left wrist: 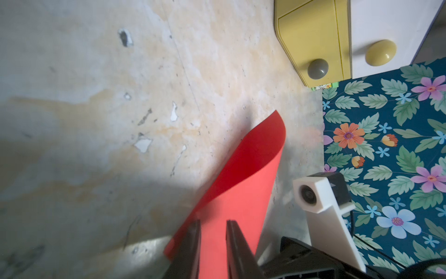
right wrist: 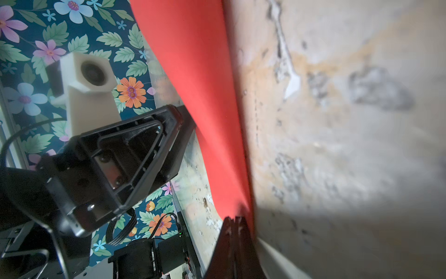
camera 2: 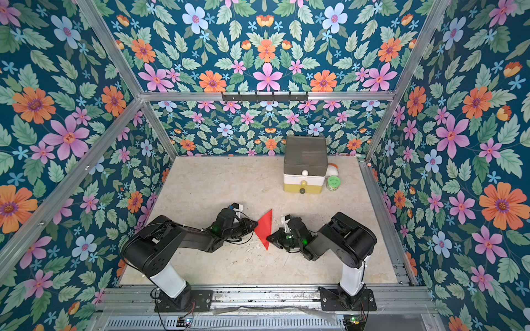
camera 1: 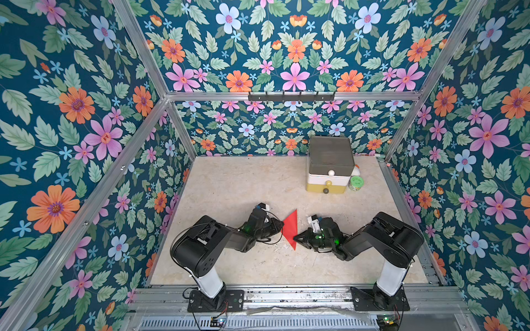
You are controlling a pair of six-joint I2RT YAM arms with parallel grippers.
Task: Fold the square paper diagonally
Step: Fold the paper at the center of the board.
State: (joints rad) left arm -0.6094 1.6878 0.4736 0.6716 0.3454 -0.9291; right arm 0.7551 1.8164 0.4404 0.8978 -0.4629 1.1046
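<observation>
Currently: the square paper (camera 1: 290, 228), bright red, triangular in outline in both top views. Lies on the table (camera 1: 229, 186) between the two grippers, well apart from the drawer box (camera 1: 329, 163) at the back; bows upward in the left wrist view, not pressed flat. Left gripper (left wrist: 212, 221): fingers parted by a narrow gap, tips at the sheet's left corner; grips nothing discernible. Right gripper (right wrist: 235, 221): fingers clenched together, seemingly pinching the sheet's right edge. Risks, as judged: crease off the diagonal, from corners slipping out of register; springing open, from release before pressing; tearing or crumpling, from opposed pulls. Hidden or unclear: corner alignment under the gripper tips; left fingertip contact with paper; fold line; lower layer
</observation>
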